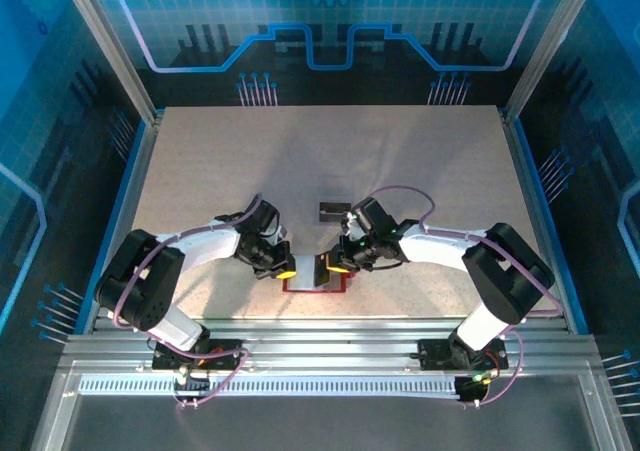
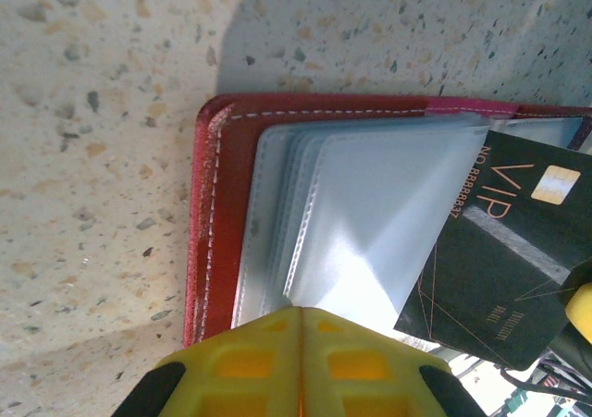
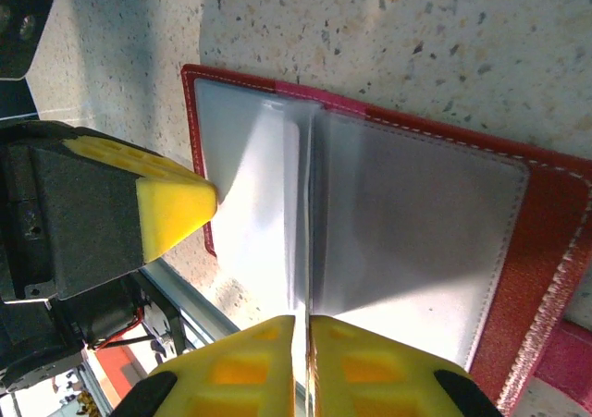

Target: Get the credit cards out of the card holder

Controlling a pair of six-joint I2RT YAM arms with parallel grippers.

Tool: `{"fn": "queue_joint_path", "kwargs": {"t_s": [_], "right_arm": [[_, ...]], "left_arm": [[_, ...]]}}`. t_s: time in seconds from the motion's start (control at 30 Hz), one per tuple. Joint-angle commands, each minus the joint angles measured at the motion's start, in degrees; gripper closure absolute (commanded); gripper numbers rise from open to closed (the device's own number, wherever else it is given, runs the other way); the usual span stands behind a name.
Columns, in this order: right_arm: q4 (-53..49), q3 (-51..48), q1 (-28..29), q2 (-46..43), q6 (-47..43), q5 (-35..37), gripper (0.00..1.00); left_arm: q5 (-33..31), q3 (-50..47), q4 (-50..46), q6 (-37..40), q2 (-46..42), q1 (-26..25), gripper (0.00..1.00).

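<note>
Holder point(image 1: 315, 289) lies open, lower centre of top view, between your claws. Left claw point(image 2: 301, 320) clenched on nothing, tips pressing pocket pages point(image 2: 370, 214) to pin holder. Right claw point(image 3: 302, 323) straddles black card point(image 2: 499, 260) edge-on, apparently to draw it clear. Loose card point(image 1: 333, 211) rests just above.

The pale, speckled table point(image 1: 400, 161) carries two things. A red holder point(image 1: 322, 279) lies open and flat near the table's near edge, at its middle. A dark card point(image 1: 335, 211) lies flat farther back, apart from the holder.
</note>
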Motion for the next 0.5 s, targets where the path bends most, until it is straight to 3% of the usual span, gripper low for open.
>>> {"fn": "queue_joint_path", "kwargs": {"t_s": [0.0, 0.47], "right_arm": [[0.2, 0.0, 0.8, 0.8, 0.6, -0.2, 0.88], [-3.0, 0.7, 0.9, 0.0, -0.5, 2.3, 0.93]], "left_arm": [[-1.7, 0.3, -2.3, 1.0, 0.4, 0.2, 0.93], [-1.7, 0.3, -2.3, 0.9, 0.2, 0.2, 0.93]]}}
